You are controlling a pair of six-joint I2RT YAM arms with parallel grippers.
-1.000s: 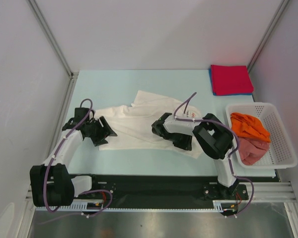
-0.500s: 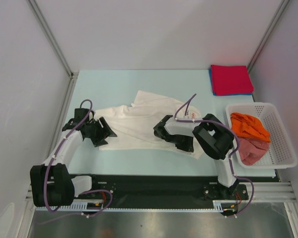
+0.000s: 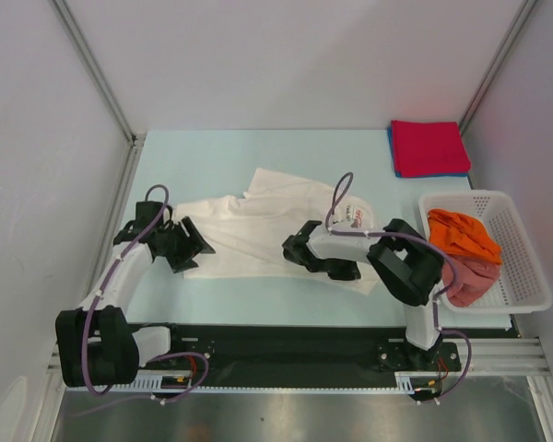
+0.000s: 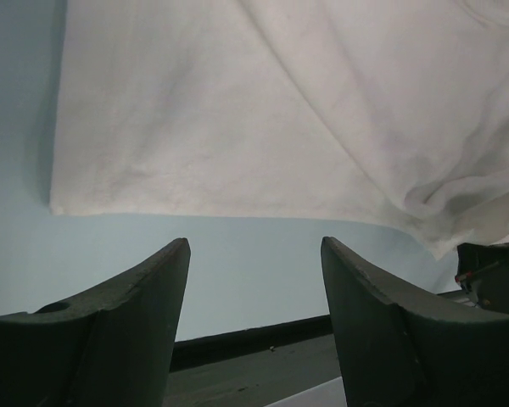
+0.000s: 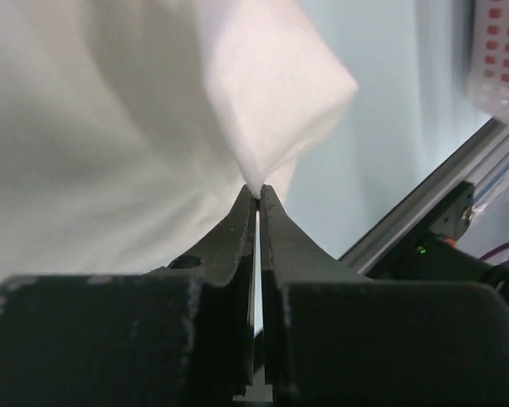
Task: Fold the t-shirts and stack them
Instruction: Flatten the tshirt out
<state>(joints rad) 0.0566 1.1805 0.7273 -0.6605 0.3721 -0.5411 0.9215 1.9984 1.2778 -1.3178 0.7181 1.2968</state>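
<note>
A white t-shirt with a small red logo print lies crumpled and partly spread on the pale blue table. My left gripper is open and empty at the shirt's left edge. In the left wrist view the shirt's hem lies just beyond the gripper. My right gripper is shut on a pinch of the white t-shirt, low over its right half. In the right wrist view the cloth rises from the closed tips of the gripper.
A folded red t-shirt lies on a folded blue one at the back right. A white lattice basket at the right holds an orange t-shirt and a pinkish-red one. The black rail runs along the near edge.
My right gripper has shifted slightly toward the near edge with the shirt cloth in it, and its elbow has swung right. The left gripper has barely moved.
</note>
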